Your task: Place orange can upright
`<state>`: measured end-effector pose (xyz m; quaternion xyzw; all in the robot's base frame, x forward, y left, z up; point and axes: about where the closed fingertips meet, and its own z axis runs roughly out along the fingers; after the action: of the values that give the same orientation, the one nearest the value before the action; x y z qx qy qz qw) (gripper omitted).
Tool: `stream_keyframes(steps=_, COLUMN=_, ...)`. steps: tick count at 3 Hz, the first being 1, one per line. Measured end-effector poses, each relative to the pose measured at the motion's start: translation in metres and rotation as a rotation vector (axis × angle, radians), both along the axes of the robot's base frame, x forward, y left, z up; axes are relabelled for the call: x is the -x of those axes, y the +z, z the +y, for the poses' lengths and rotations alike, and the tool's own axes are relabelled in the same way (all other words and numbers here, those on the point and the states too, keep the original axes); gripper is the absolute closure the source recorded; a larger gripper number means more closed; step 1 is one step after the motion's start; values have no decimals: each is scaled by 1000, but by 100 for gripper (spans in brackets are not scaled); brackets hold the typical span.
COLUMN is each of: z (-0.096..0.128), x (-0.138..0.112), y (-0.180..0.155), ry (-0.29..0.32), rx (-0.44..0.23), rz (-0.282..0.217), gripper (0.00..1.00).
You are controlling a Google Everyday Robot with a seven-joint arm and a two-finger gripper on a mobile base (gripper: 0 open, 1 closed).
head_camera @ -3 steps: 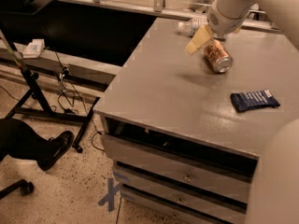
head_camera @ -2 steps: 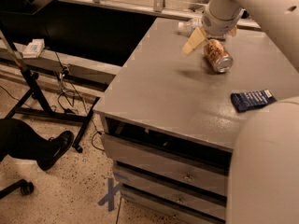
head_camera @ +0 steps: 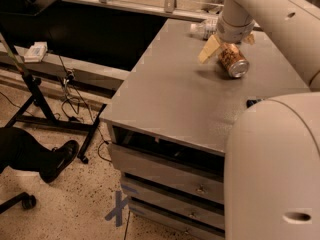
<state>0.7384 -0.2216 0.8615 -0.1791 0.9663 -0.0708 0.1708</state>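
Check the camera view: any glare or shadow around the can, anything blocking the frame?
Camera view: warm, dim light; bright highlight on the silver end of the orange can, tilted under the gripper at the far side of the table; faint shadow just left of it; the robot's arm blocks the lower right.

One orange can [head_camera: 233, 62], one gripper [head_camera: 227, 46] open over it at one o'clock on the one grey table [head_camera: 170, 94]; one clear bottle [head_camera: 202, 29], one dark packet [head_camera: 253, 102], one black shoe [head_camera: 57, 159].
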Motion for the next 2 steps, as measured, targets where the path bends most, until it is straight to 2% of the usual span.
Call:
stream_keyframes(steps=1, z=-2, x=-2, y=-11, ry=-22, rx=-22, rz=14, gripper=17)
stream_keyframes(steps=2, z=2, x=-7, y=-11, ry=-20, rx=-41, rz=10, gripper=41)
